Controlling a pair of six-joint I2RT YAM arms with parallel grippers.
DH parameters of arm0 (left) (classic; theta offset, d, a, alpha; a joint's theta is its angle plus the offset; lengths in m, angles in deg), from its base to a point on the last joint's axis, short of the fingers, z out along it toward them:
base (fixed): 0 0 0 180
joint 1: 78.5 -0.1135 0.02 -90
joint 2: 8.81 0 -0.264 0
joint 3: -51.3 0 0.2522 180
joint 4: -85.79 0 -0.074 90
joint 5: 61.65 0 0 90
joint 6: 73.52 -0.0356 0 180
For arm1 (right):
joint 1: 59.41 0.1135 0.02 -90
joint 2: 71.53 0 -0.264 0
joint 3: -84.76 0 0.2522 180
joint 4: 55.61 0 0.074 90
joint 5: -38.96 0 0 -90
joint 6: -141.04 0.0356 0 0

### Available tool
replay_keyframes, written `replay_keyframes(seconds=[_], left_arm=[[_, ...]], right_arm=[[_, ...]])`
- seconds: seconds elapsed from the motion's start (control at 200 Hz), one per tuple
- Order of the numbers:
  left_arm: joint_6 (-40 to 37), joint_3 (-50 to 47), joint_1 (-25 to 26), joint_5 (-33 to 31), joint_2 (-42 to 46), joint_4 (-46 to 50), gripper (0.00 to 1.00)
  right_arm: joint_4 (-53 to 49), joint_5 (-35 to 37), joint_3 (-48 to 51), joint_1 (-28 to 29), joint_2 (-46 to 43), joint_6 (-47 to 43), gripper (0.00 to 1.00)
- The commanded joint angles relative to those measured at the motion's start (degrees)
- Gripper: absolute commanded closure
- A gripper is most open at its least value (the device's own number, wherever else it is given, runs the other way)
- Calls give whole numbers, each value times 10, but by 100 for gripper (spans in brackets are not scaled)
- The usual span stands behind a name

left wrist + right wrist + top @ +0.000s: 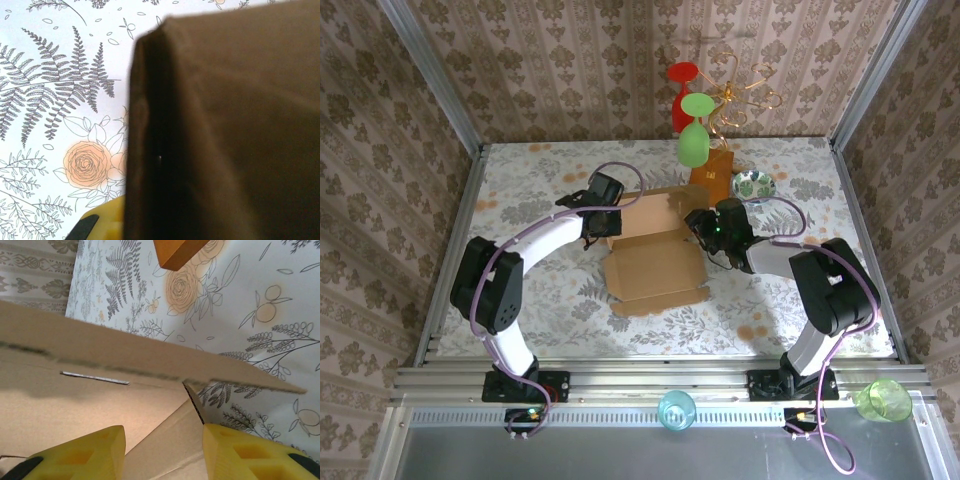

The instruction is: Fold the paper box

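Matt cardboard, plastic and wood
The box [655, 265] is plain brown corrugated cardboard, matt, with rough cut edges; the table cover [550, 290] is smooth and flower-printed; the 2 gripper fingers [90, 455] are yellow plastic; the block [177, 250] looks like smooth orange-brown wood.

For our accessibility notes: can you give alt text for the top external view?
A half-folded cardboard box lies on the floral table, the left gripper shut on its left flap and the right gripper open at its right side. Behind are a wire stand hung with red and green glasses and a bowl.
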Motion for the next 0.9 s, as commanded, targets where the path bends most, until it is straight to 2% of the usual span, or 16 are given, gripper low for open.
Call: replay_keyframes(seconds=[0.0,0.655,0.895], left_arm=[[8,25,-1,20,-9,3,100],[14,29,-3,34,2,-10,100],[13,20,-7,35,12,-5,100]], right_arm=[[11,-15,-15,7,4,-10,55],[-11,-24,-46,48,42,-10,55],[-46,-19,-54,42,-10,-33,56]])
